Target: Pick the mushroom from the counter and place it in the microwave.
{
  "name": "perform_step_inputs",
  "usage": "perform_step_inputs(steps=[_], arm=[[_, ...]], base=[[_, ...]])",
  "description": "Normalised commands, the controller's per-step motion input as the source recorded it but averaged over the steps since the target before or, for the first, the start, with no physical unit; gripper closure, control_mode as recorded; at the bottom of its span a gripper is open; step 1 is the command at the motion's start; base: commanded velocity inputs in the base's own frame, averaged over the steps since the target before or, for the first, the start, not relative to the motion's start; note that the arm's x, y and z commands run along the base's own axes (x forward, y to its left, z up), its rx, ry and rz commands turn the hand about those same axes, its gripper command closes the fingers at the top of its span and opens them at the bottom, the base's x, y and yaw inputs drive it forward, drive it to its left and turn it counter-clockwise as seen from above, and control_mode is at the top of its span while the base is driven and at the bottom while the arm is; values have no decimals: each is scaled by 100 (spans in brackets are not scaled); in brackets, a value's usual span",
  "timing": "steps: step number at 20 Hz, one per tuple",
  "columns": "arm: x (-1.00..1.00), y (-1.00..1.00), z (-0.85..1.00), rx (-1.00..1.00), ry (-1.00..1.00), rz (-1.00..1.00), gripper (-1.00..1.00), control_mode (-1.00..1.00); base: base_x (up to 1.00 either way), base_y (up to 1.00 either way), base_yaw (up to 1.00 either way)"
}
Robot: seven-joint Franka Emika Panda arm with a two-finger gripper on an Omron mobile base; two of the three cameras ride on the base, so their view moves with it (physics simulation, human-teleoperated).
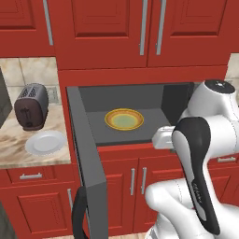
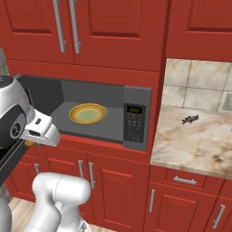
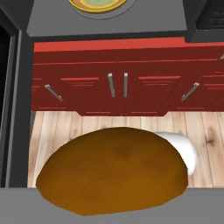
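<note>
The mushroom point(image 3: 113, 170) is a brown-orange cap seen very close at the bottom of the hand view, and it hides the fingertips. In the right base view a sliver of it point(image 2: 29, 143) peeks out under the white hand. My gripper point(image 2: 36, 138) is shut on it, hanging in the air just in front of the microwave's point(image 2: 135, 121) open mouth and above the floor. The microwave's door point(image 1: 86, 158) is swung wide to the left. A yellow plate point(image 1: 123, 119) lies inside on the cavity floor.
The counter point(image 1: 14, 149) to the left carries a dark toaster point(image 1: 30, 106) and a white plate point(image 1: 45, 142). The counter point(image 2: 195, 145) to the right bears a small dark fish-shaped object point(image 2: 190, 119). Red cabinet doors point(image 3: 118, 87) stand below the microwave, above a wooden floor.
</note>
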Motion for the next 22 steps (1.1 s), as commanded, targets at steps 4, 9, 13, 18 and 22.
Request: perform_step_inputs(steps=[4, 9, 13, 18, 22], arm=[[38, 0, 0, 0, -6, 0, 100, -100], [29, 0, 0, 0, -9, 2, 100, -100], [45, 0, 0, 0, -21, 8, 100, -100], [26, 0, 0, 0, -29, 13, 100, -100], [79, 0, -10, 0, -6, 8, 100, -100]], base=[[0, 0, 0], [0, 0, 0], [0, 0, 0], [0, 0, 0], [0, 0, 0]])
